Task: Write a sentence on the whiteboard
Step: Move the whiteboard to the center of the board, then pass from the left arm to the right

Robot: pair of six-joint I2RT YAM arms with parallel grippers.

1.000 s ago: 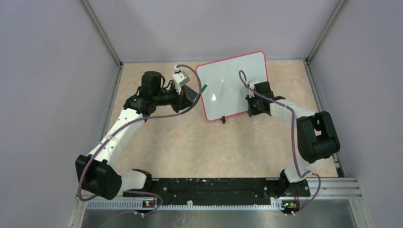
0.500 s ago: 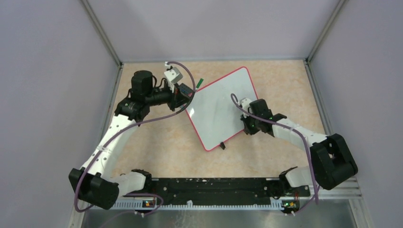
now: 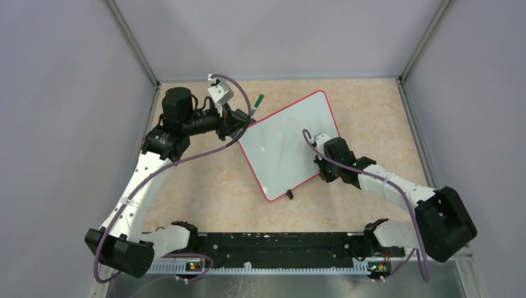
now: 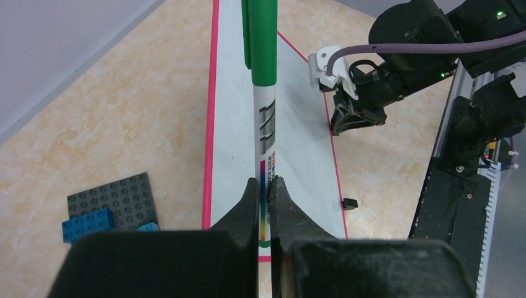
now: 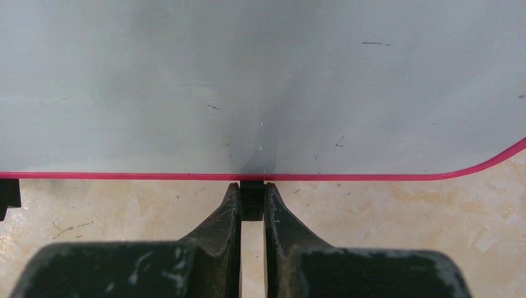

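Since a second earlier, the white rectangular pink-rimmed whiteboard (image 3: 279, 149) had swung anticlockwise and nearer, mid-table. Its small black foot (image 5: 251, 205) stayed clenched in the right gripper (image 5: 251, 192); the left gripper (image 4: 263, 186) grasped a green-capped white marker (image 4: 265, 118), probably needing uncapping first. Only the left wrist view showed a dark-grey studded plate (image 4: 118, 198).

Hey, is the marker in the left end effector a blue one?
No, the marker clamped in the left end effector has a green cap and a white barrel.
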